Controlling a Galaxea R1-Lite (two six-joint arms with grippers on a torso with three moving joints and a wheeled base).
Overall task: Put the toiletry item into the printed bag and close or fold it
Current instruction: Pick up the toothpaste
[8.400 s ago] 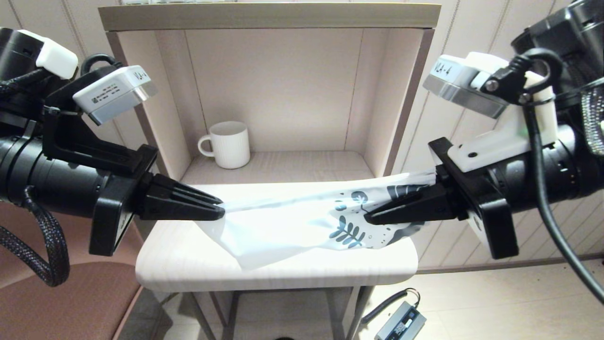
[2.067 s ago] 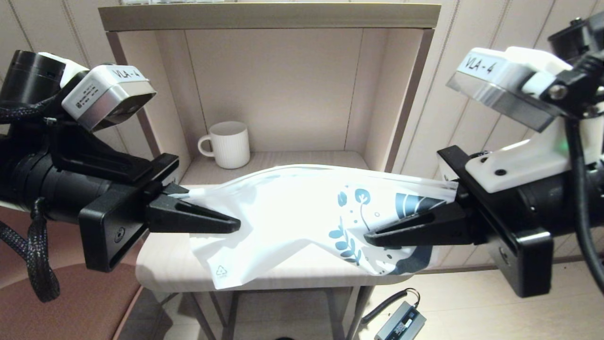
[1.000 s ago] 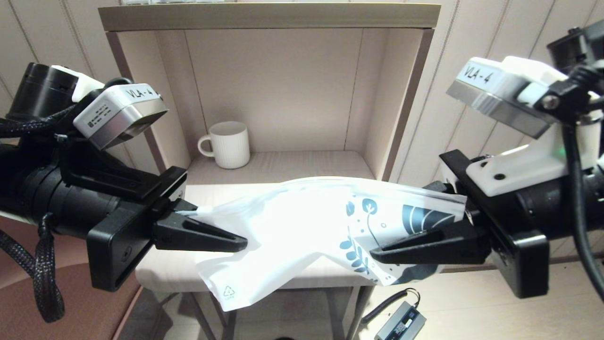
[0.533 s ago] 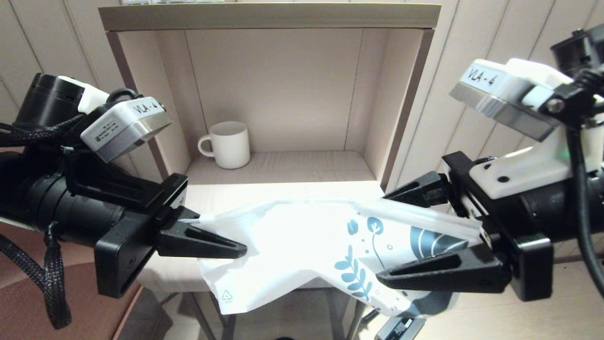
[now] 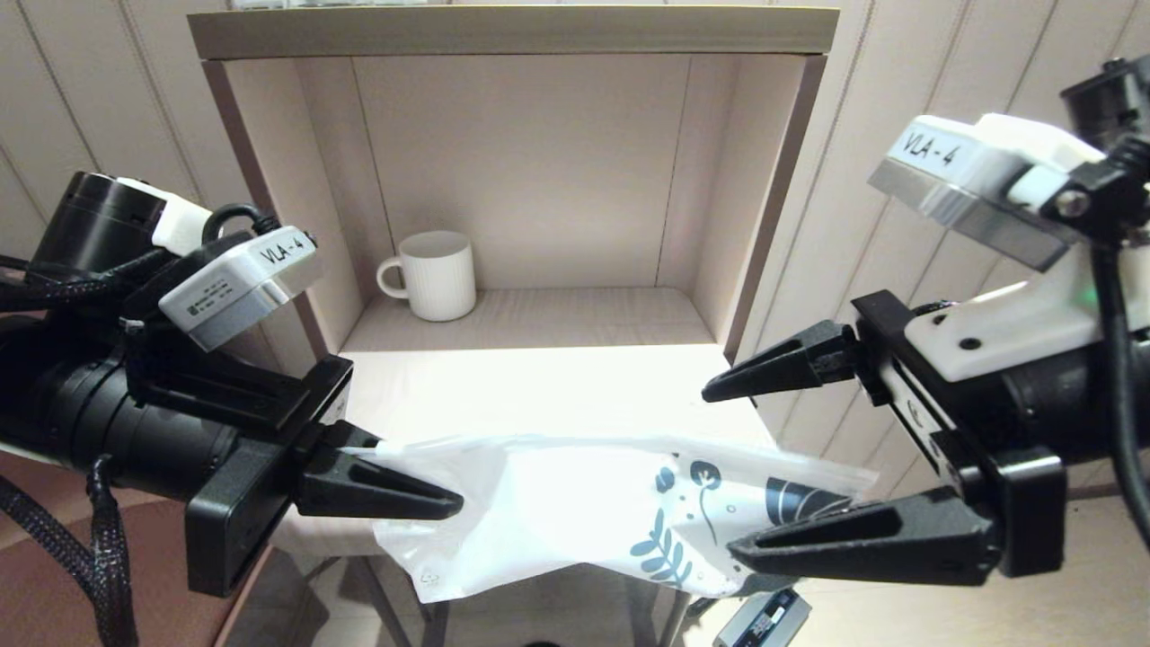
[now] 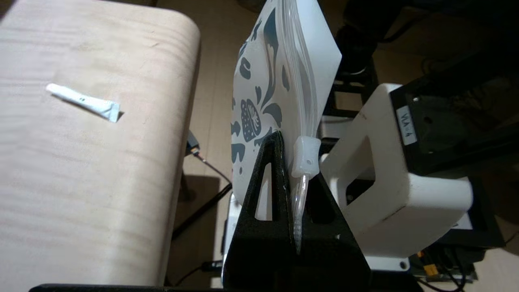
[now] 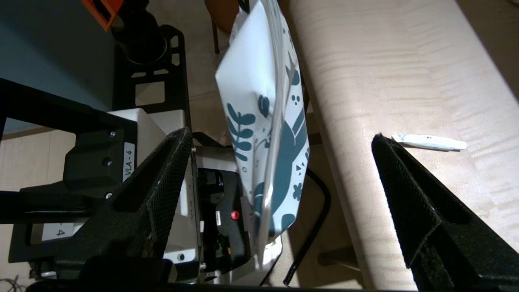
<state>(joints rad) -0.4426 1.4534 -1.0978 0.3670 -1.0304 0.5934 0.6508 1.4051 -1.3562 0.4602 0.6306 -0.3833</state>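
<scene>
The left claw [image 5: 449, 510] is pinched tight on one end of the printed bag [image 5: 575, 512], right at the zip edge, and the small white slider [image 6: 304, 156] sits just past its fingertips. The bag hangs out sideways from that claw, off the front edge of the worktop [image 5: 539, 386] and not resting on it. The blue leaf and flower print is at the end far from the left claw, next to the right claw [image 5: 719, 467]. The right claw is wide open and holds nothing. Its lower finger [image 5: 862, 544] lies in front of the printed end of the bag, and its upper finger [image 5: 782, 364] pokes out above the right side of the worktop, so the bag's printed end sits between the two fingers, and it is hard to tell if it touches them. Past the claws, on the pale wooden worktop, lies a small white sachet [image 7: 429, 141], well apart from the bag and close beside one finger of the right claw in the right wrist view. Farther back, beyond both claws, is an open shelf box [image 5: 539, 180] with a white ribbed mug [image 5: 436, 274] standing upright in its left back corner. Down on the floor under the right claw lies a grey box [image 5: 764, 620] with a black cable.
</scene>
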